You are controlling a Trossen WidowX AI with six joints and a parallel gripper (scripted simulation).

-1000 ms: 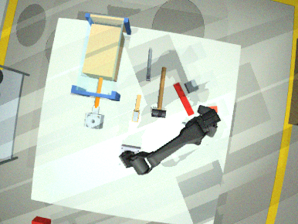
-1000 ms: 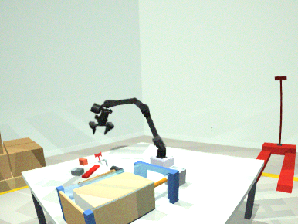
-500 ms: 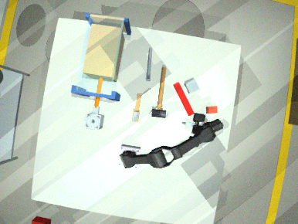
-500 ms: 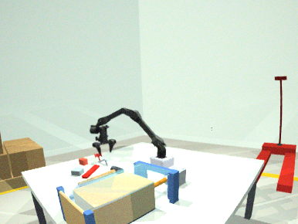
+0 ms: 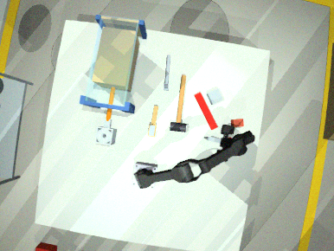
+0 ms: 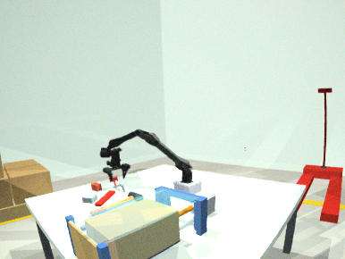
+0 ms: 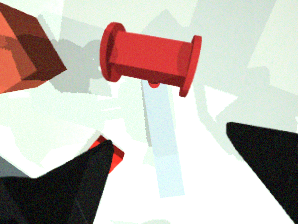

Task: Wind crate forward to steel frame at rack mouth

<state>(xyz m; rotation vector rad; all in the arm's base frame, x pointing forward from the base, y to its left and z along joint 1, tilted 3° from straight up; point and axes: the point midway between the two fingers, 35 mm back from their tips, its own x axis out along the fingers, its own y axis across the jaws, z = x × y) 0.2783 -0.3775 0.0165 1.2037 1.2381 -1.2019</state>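
The crate (image 5: 114,61) (image 6: 138,219) sits flat in the clear cubby, with a gap between its front and the blue steel frame (image 5: 130,109) (image 6: 201,216). An orange strap (image 5: 111,104) (image 6: 185,211) runs from it to the grey winch (image 5: 106,135) (image 6: 210,204). The winch handle has a red spool-shaped grip (image 7: 150,52) (image 6: 114,179) and a pale flat arm (image 7: 165,145) (image 5: 212,138). My gripper (image 5: 227,135) (image 6: 117,177) (image 7: 168,136) is open and empty above the handle. In the wrist view the grip lies beyond the fingertips, and the arm shows between them. The square key cannot be made out.
An orange-red block (image 5: 237,123) (image 6: 96,187) (image 7: 25,55) lies close to the handle. A red bar (image 5: 205,110) (image 6: 105,197) and a grey block (image 5: 214,96) (image 6: 89,197) lie nearby. A hammer (image 5: 181,99), a wooden-handled tool (image 5: 153,121) and a long grey tool (image 5: 167,71) lie towards the cubby.
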